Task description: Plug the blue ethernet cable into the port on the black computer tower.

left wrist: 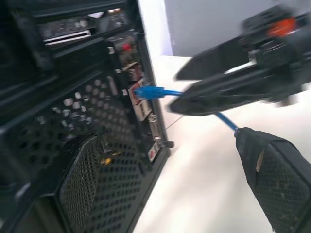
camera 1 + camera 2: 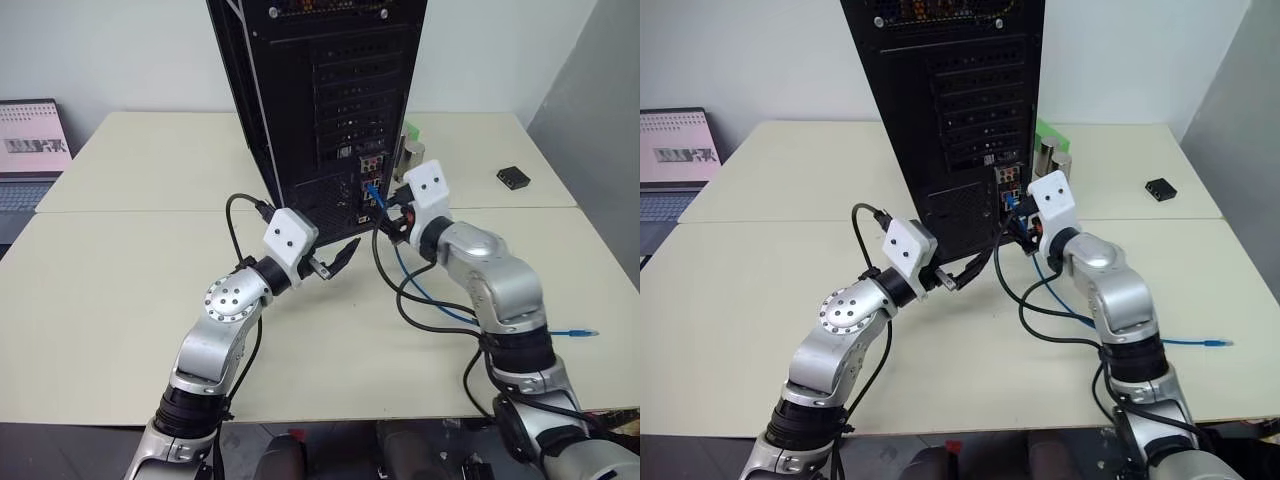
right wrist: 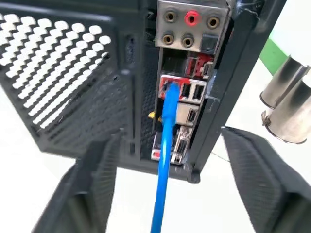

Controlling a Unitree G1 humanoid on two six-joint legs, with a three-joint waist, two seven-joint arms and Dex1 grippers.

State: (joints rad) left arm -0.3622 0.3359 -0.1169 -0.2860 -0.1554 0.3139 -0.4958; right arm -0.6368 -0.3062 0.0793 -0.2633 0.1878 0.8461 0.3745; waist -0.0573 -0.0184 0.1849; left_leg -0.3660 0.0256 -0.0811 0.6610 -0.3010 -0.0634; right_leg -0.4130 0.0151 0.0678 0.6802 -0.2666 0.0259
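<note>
Plug end of the cable (image 3: 167,104) seated in the port (image 3: 168,88) on the rear panel of the tower (image 2: 330,90), just under the round audio jacks (image 3: 189,26); rest of the blue cord running down past the right gripper (image 3: 167,194), across the surface (image 2: 120,290) and ending at a free plug (image 2: 580,331) near the right edge.

Right fingers (image 3: 257,174) spread wide to either side of the cord, touching nothing; cord hanging free between them. Left gripper (image 2: 335,258) moving just beside the tower's lower corner, fingers likewise spread and empty.

Step in hand, by the look of it: letting go after insertion. To do it well: draw the right gripper straight back along the cord's line, fingers kept wide, so neither pad snags the cord and levers the plug out; avoid any sideways sweep toward the metal cylinders (image 3: 291,111) beside the tower. Worth checking that the plug sits square and fully home; cannot tell from here whether the latch has clicked. Left gripper best kept off the tower and the black cables (image 2: 420,310).
</note>
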